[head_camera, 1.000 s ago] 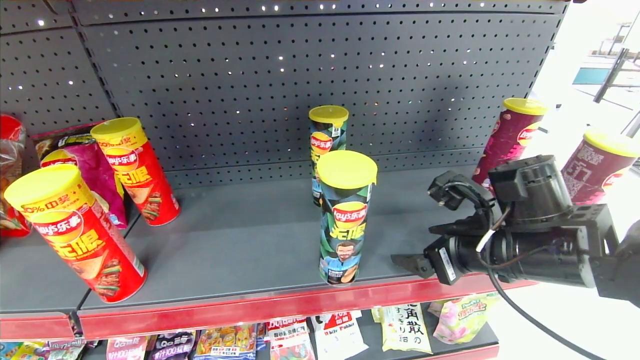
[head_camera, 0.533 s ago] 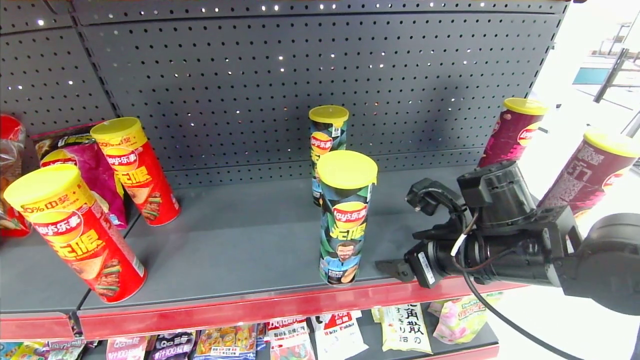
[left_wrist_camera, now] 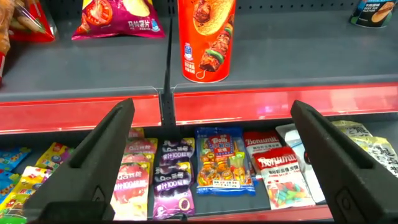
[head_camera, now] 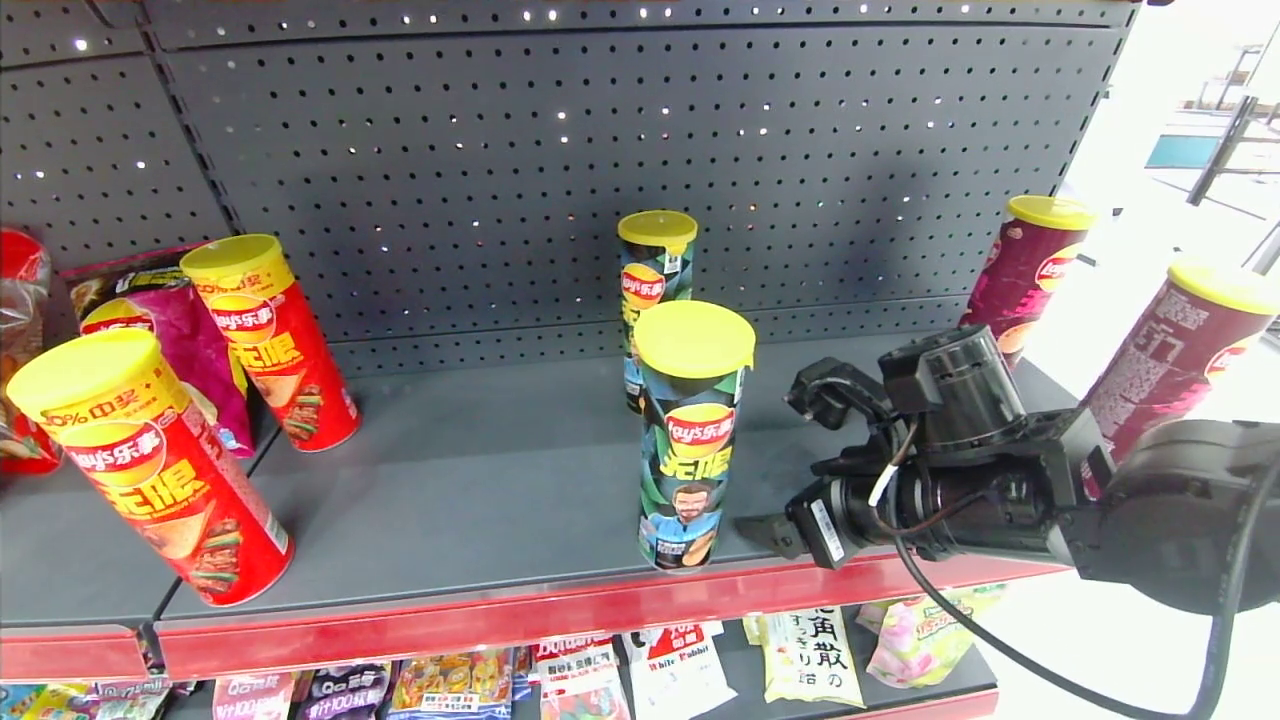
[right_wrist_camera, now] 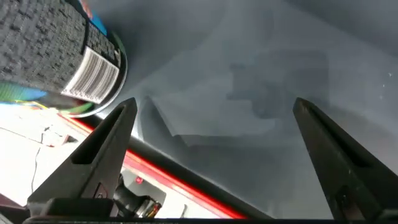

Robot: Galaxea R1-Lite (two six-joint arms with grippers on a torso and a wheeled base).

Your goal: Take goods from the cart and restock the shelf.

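- The right gripper point(head_camera: 768, 530) hung at the shelf's point(head_camera: 480, 480) front edge, fingers spread wide and holding nothing; the right wrist view showed bare shelf between them point(right_wrist_camera: 214, 155).
- The front green can point(head_camera: 692, 440) stood upright on the shelf near the red lip point(head_camera: 500, 620). It was just beside the right gripper's fingertip on the side towards the robot's left, and the head view showed a small gap between them.
- In the right wrist view, that can's base point(right_wrist_camera: 68, 62) sat close to one finger point(right_wrist_camera: 99, 155).
- The back green can point(head_camera: 655, 270) stood behind the front one, farther from the right gripper, near the pegboard point(head_camera: 600, 150).
- Two maroon cans point(head_camera: 1025, 265) point(head_camera: 1165, 345) stood beyond the right arm, on its right side.
- The left gripper point(left_wrist_camera: 211, 155) was spread wide and empty, lower than the red lip point(left_wrist_camera: 261, 99).
- Straight ahead of the left gripper lay bags point(left_wrist_camera: 224, 162) on the lower shelf.
- A red can point(left_wrist_camera: 205, 37) stood above and beyond the left gripper, near the shelf's front edge point(head_camera: 150, 465).
- A second red can point(head_camera: 270, 340) stood farther back.
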